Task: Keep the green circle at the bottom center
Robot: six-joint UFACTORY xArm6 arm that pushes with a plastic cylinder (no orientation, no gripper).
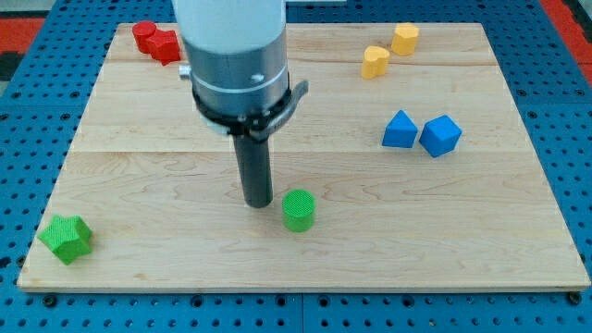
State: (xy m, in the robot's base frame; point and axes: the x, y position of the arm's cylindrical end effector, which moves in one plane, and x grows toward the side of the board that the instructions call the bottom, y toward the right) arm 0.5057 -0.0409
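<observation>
While my tip (258, 203) rests on the wooden board (139, 185) holding nothing, the green circle (298, 210) stands just to its right, apparently apart. The circle sits low on the board, near bottom center, so little pushing seems needed.

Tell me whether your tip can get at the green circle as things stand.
Probably yes. My tip sits on the board just to the view's left of the green circle, with only a narrow strip of bare wood between them and no other block nearby.
</observation>
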